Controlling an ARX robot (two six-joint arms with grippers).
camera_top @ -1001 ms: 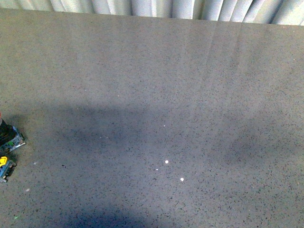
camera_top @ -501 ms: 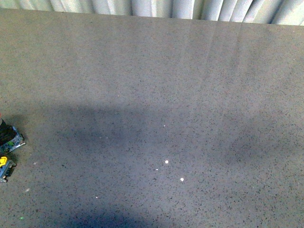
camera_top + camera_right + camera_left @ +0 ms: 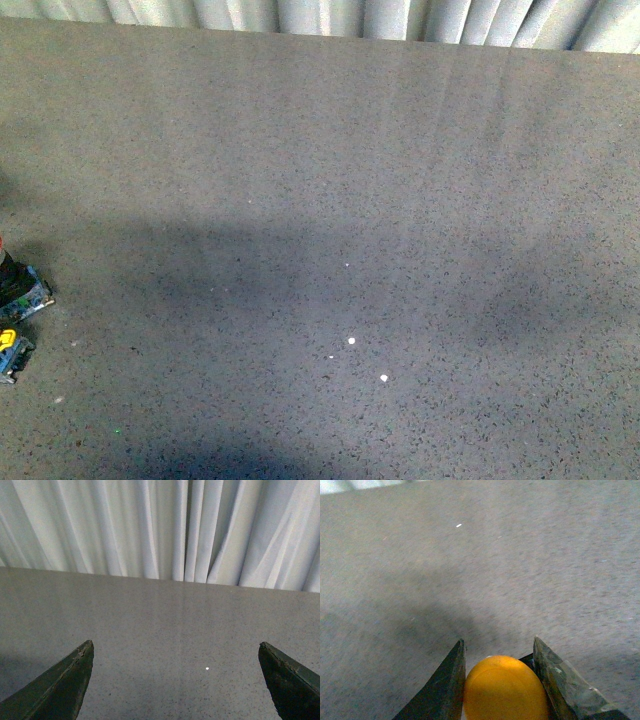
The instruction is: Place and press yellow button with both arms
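Note:
In the left wrist view my left gripper is shut on the yellow button. Its domed yellow cap fills the gap between the two dark fingers, and its body and base are hidden. It is held above the grey speckled table. In the right wrist view my right gripper is open wide and empty, above the table and facing the white curtain. Neither arm shows in the front view.
At the front view's left edge stands a black button body on a bluish base, a trace of red above it. Just below it lies another bluish base with a yellow tab. White curtain lines the table's far edge.
A faint green speck of light on the table at the lower left of the front view has drifted right. The buttons at the left edge have not moved.

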